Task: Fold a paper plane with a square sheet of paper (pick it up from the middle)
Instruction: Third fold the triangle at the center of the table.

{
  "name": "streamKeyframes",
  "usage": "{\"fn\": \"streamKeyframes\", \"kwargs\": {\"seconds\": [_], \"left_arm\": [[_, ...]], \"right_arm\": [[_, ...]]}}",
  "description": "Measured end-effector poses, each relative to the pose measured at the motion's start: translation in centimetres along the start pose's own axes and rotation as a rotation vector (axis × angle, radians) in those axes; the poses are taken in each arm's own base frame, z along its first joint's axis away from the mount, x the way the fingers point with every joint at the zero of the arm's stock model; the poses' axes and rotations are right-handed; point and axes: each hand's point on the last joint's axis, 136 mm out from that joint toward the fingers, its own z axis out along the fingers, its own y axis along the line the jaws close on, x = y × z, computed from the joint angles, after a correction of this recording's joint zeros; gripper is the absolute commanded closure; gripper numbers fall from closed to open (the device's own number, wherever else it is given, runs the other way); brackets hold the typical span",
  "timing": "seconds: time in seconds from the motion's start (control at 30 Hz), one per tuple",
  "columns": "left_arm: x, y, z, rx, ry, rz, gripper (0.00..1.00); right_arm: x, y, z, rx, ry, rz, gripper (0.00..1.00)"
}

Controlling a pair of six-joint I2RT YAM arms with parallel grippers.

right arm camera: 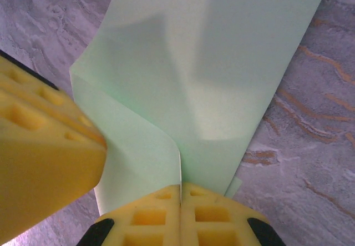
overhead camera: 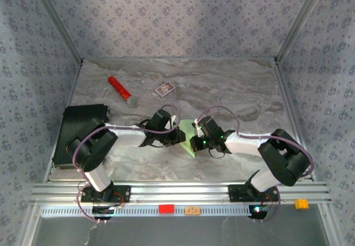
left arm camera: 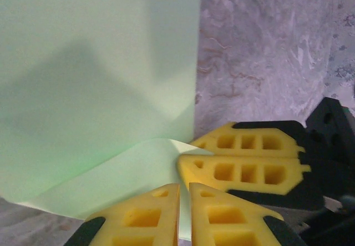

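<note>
The square sheet of paper (right arm camera: 205, 79) was found at the near middle of the tabletop (overhead camera: 233, 90), between the two arms. It was gripped by the right claw only. The left claw (left arm camera: 184, 201) was seen nearly closed, with nothing caught between its yellow fingers. The right claw (right arm camera: 181, 193) was pressed shut, and a paper edge ran straight into the seam between its pads. The two claws were set just beside each other at one corner region of the sheet.

One flap was seen curled over the main panel, bent but not flattened, with no sharp crease along the bend. The rest of the sheet was broad, flat and plain. Whether its far edge rested on the tabletop could not be told.

The pick-up was judged done and an early fold only begun. No pointed nose, centre ridge or wings were to be seen, so nearly all of the folding was judged left: the bend to be pressed down, the nose corners, the centre fold and the wings. The red cylinder (overhead camera: 120, 89) and the small card box (overhead camera: 165, 89) lay well apart at the far side.
</note>
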Motion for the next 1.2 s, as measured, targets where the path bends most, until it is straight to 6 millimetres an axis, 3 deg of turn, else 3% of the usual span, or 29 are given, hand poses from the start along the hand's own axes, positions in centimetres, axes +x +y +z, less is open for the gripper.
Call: {"fn": "streamKeyframes", "kwargs": {"seconds": [0.47,0.57,0.7,0.87,0.93,1.03,1.2], "left_arm": [[0.2,2.1,1.2,-0.052,0.009,-0.027,0.9],[0.2,2.1,1.2,-0.053,0.01,-0.022,0.91],[0.2,2.2,1.2,-0.054,0.01,-0.022,0.91],[0.2,2.2,1.3,-0.055,0.011,-0.015,0.92],[0.2,2.2,1.3,-0.055,0.011,-0.015,0.92],[0.2,2.2,1.3,-0.055,0.011,-0.015,0.92],[0.2,2.2,1.3,-0.056,0.012,-0.016,0.92]], "right_arm": [[0.0,0.0,0.0,0.0,0.0,0.0,0.99],[0.0,0.0,0.0,-0.001,0.0,0.0,0.93],[0.0,0.1,-0.2,-0.002,0.005,0.01,0.73],[-1.1,0.2,-1.8,0.003,-0.016,0.036,0.65],[-1.7,0.5,-2.8,-0.012,-0.037,0.047,0.68],[-1.9,1.5,-3.4,-0.066,-0.04,0.07,0.81],[-0.6,3.9,-2.9,-0.18,0.032,0.092,0.94]]}}
